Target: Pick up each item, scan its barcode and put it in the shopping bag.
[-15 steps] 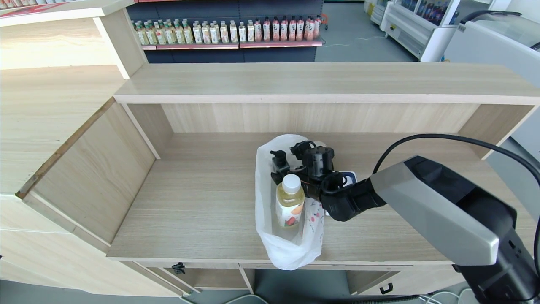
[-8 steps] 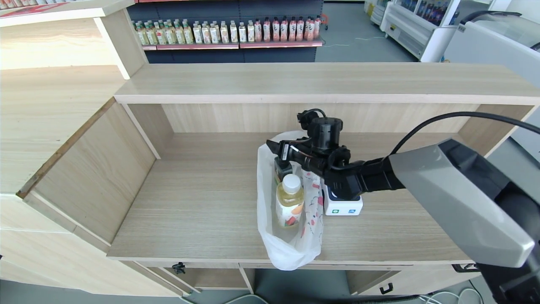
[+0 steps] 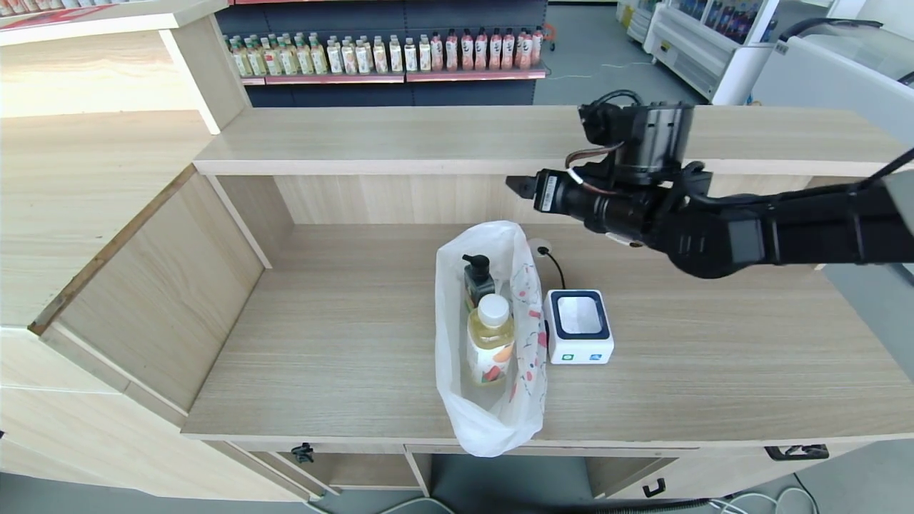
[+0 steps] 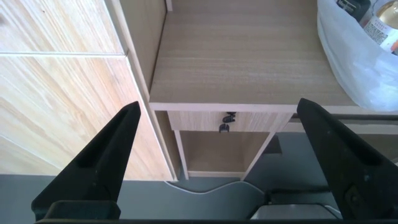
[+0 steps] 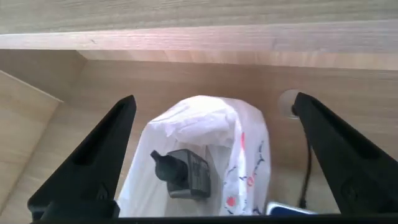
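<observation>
Right gripper (image 3: 521,187) is raised above the back of the desk (image 3: 343,343), about level with the upper ledge. Jaws wide apart, nothing between them. Bag (image 3: 493,421), white plastic, stands open near the desk's front edge, its bottom slightly overhanging. Two items are inside, both upright: a bottle (image 3: 490,339) with white cap and pale yellow liquid, and behind it a dark pump bottle (image 3: 477,280), which also shows in the right wrist view. Scanner (image 3: 578,325), a white box with a dark-framed window, sits just beside the bag on its right, cable running to the back. Left gripper (image 4: 217,106) is raised, off the desk's front edge, left of the bag. Jaws apart, empty.
</observation>
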Robot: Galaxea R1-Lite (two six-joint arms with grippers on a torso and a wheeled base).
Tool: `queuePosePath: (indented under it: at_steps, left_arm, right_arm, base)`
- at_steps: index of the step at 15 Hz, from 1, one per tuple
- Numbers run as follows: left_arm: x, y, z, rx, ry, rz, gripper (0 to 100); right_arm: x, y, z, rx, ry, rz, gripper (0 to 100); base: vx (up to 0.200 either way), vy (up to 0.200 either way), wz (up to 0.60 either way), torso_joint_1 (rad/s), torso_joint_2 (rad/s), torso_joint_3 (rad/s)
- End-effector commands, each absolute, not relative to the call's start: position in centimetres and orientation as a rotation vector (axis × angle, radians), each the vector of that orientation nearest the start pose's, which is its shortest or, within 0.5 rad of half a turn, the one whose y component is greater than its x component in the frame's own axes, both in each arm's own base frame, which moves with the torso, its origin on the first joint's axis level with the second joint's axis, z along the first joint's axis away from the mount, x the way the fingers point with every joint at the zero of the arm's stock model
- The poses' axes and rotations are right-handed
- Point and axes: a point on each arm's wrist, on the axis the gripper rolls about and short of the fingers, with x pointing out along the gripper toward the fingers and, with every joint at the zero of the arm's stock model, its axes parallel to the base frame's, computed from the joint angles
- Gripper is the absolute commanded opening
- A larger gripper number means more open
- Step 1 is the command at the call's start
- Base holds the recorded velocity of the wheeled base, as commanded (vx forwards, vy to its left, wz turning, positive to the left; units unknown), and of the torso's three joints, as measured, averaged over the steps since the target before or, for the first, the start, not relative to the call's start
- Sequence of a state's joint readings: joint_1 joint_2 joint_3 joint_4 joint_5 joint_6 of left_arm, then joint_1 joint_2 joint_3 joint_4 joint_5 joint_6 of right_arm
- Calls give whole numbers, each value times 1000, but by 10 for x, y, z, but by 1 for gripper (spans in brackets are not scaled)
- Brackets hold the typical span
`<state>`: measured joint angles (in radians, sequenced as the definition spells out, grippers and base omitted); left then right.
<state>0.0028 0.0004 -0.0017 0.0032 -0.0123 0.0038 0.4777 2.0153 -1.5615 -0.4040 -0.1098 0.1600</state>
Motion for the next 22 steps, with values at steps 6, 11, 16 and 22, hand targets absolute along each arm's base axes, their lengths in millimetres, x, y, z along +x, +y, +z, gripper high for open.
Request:
queuePosePath:
  at_steps: [6,11,16,22]
  left_arm:
    - [-23,0,76,2,2,-9,100]
    - [-23,0,76,2,2,-9,100]
    - [-23,0,76,2,2,-9,100]
    - [-23,0,76,2,2,-9,100]
  right_arm:
    - [123,10,268,-38,92,-355,100]
    - [11,-12,205,-60,218,-595,100]
    - [6,-9,198,39,140,-404,100]
    - [-13,-3,146,-42,75,-215,100]
  base:
    - [0,0,0,0,0,0]
    - [0,0,0,0,0,0]
    - [0,0,0,0,0,0]
    - [0,0,0,0,0,0]
